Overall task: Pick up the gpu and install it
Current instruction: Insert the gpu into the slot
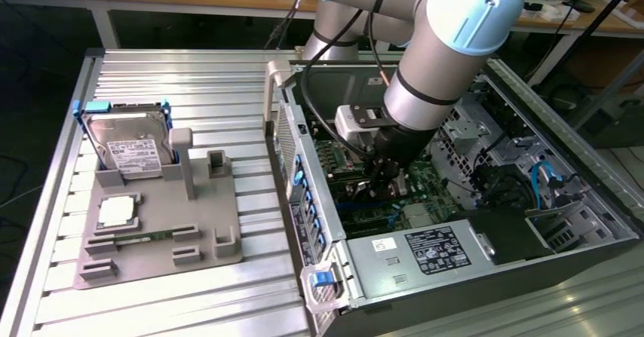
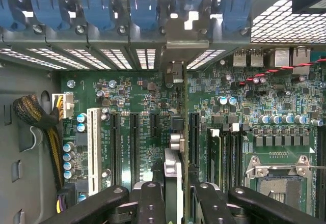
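Gripper: the gripper (image 2: 175,206) is clenched on the graphics card (image 2: 173,175), with one black finger on each face; the fingers (image 2: 152,203) sit at the card's near end.
Card position: inside the open computer case (image 1: 324,280), held on edge right over the motherboard (image 2: 137,94). I cannot tell whether its lower edge sits in a slot.
Card axis: the long axis runs straight away from the gripper toward the case's back wall, and the board stands upright.
Room at the sides: black expansion slots (image 2: 133,147) and a white slot (image 2: 93,150) lie on one side. Another black slot (image 2: 194,137) is just beside the card on the other, with the processor socket (image 2: 277,178) farther out.
Far edge: the card's metal end (image 2: 175,43) stands against the vented back wall (image 2: 102,56), under a row of blue clips (image 2: 144,5).
Case wall: a braided cable bundle (image 2: 35,114) lies well apart from the card.
Above: the arm (image 1: 443,58) comes down into the case beside the power supply (image 1: 433,250).
Outside: a grey tray (image 1: 201,224) with a hard drive (image 1: 131,145) stands on the slatted table (image 1: 181,73), on the exterior view's left.
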Robot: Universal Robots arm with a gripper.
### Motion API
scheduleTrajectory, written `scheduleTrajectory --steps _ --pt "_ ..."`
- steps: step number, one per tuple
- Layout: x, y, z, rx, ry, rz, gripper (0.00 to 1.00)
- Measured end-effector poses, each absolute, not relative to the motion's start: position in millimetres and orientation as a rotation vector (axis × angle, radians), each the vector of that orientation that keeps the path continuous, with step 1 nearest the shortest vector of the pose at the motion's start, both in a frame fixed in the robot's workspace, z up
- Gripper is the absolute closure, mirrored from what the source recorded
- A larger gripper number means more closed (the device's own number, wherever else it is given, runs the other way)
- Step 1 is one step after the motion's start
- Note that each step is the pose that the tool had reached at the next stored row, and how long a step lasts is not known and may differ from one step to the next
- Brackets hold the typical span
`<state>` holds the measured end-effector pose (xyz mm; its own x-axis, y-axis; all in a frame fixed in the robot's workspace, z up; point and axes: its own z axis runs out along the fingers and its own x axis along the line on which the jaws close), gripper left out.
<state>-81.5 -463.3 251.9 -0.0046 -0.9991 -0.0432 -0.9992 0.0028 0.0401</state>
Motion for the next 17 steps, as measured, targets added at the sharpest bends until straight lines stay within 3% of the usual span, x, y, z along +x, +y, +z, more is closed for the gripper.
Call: scheduleTrajectory --steps 17 --pt "-82.1 -463.1 250.6 -2.216 2.225 0.096 0.73"
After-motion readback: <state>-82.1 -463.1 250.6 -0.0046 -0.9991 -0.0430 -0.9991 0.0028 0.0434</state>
